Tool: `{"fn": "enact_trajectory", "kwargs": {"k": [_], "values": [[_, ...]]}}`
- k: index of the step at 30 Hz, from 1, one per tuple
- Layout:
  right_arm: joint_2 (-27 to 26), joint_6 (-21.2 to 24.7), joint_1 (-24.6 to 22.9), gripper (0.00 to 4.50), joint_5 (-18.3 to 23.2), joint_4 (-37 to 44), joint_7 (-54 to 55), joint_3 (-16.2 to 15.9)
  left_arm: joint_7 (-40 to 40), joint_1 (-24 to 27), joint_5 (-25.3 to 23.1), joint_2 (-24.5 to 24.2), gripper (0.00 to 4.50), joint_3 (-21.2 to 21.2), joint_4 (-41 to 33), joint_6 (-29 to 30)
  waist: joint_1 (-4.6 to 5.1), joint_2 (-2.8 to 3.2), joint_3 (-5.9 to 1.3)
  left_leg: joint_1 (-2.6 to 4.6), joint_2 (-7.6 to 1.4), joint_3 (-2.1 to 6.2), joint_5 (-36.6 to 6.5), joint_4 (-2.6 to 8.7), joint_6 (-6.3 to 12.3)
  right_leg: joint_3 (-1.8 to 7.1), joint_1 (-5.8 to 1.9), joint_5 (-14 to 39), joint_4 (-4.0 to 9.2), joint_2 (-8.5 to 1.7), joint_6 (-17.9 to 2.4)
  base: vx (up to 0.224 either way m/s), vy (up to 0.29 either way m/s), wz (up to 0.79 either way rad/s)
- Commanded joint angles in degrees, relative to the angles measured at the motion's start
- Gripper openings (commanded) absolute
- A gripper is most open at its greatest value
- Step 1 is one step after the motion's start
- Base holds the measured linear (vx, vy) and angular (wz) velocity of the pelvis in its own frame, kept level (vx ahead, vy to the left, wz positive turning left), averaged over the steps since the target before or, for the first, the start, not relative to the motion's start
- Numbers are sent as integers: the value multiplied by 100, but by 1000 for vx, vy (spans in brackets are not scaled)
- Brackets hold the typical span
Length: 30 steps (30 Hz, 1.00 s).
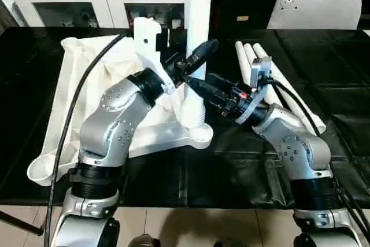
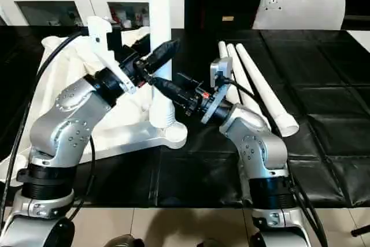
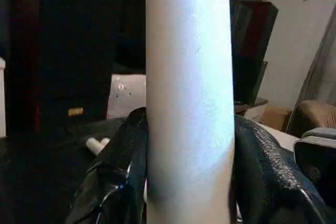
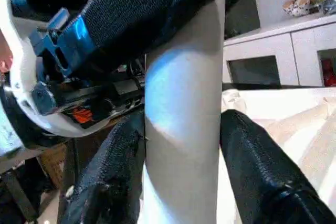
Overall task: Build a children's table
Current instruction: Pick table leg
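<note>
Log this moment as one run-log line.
stage: leg upright over tabletop corner | left end effector: gripping leg | right end effector: gripping leg | spare legs: on table

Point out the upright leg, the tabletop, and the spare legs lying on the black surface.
upright leg [image 1: 199, 39], left eye view, mid shaft.
tabletop [image 1: 156, 137], left eye view, near rim.
spare legs [image 2: 260, 93], right eye view, middle of one tube.

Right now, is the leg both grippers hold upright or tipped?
Upright: the leg rises vertically over the tabletop's corner, left gripper and right gripper clamped around it.

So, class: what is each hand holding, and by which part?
Both the left hand and the right hand grip the upright leg on its lower shaft, above the tabletop socket.
</note>
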<state>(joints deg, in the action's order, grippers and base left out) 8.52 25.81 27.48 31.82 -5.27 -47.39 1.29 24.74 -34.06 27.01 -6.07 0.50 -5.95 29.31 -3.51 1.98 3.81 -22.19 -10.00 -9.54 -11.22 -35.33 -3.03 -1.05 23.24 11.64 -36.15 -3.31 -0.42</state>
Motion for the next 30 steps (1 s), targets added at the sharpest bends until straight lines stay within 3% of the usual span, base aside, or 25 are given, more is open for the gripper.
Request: {"fn": "enact_trajectory", "kwargs": {"k": [1,7,10,11,13,14,15,16,17,20,21,24,26,30], "values": [[49,-157,164,184,-11,35,27,41,-161,-49,-3,-45,192,-233,52,134,-12,-43,-467,67,-204,46,-277,350,280,166,-344,114,368,-346,-1347,0,0,0],[108,-188,249,184,-218,-1,206,-3,-423,-178,92,-53,188,-453,245,289,-6,-43,-462,71,-197,43,-334,353,236,166,-341,196,379,-336,-1323,0,0,0],[171,-1,289,184,-315,6,356,-49,-447,-197,135,-72,188,-507,290,346,-6,-54,-465,66,-190,44,-291,350,240,166,-351,159,372,-336,-1300,0,0,0],[185,115,311,184,-300,21,404,-49,-443,-201,154,-80,188,-517,292,365,0,-88,-466,64,-183,37,-252,348,256,169,-351,121,376,-327,-1296,0,0,0],[222,299,357,184,-257,33,442,-56,-370,-219,200,-133,188,-517,326,442,-13,-70,-471,69,-188,41,-250,346,268,169,-350,132,369,-335,-1298,0,0,0],[245,370,378,240,-240,35,441,-63,-324,-226,229,-160,188,-513,343,483,-12,-71,-473,64,-185,45,-217,344,276,167,-356,105,359,-334,-1305,0,0,0],[296,482,433,254,-148,40,360,-49,-264,-239,264,-241,188,-505,361,573,-10,-65,-472,69,-186,43,-231,346,275,165,-349,115,361,-330,-1311,0,0,0],[323,564,484,254,-64,27,344,20,-204,-254,360,-265,188,-545,379,625,-11,-66,-473,72,-185,44,-236,344,273,164,-351,114,361,-328,-1311,0,0,0],[370,675,538,262,42,33,303,94,-120,-282,463,-298,188,-592,412,665,-5,-114,-467,72,-182,35,-287,347,274,165,-352,178,371,-327,-1292,0,0,0],[487,883,580,295,239,100,142,148,8,-334,562,-347,185,-653,485,697,-19,-96,-464,77,-173,31,-279,345,255,170,-351,283,377,-328,-1252,0,0,0],[652,1168,596,300,442,177,-81,154,170,-400,711,-396,185,-699,610,834,-20,-128,-471,72,-174,30,-224,344,291,165,-365,184,366,-323,-1270,0,0,0],[719,1377,625,324,526,166,-115,181,320,-435,781,-456,185,-672,673,891,-42,-118,-473,78,-177,28,-177,339,341,163,-342,150,360,-332,-1322,0,0,0],[832,1516,660,324,530,102,-236,156,491,-466,946,-502,185,-677,728,1041,-41,-153,-469,76,-183,23,-228,343,320,159,-346,225,365,-341,-1340,0,0,0],[1024,1654,707,327,548,51,-485,15,965,-519,1159,-607,185,-593,741,1192,-61,-136,-459,74,-182,21,-258,346,267,169,-343,385,372,-351,-1311,0,0,0]]}}
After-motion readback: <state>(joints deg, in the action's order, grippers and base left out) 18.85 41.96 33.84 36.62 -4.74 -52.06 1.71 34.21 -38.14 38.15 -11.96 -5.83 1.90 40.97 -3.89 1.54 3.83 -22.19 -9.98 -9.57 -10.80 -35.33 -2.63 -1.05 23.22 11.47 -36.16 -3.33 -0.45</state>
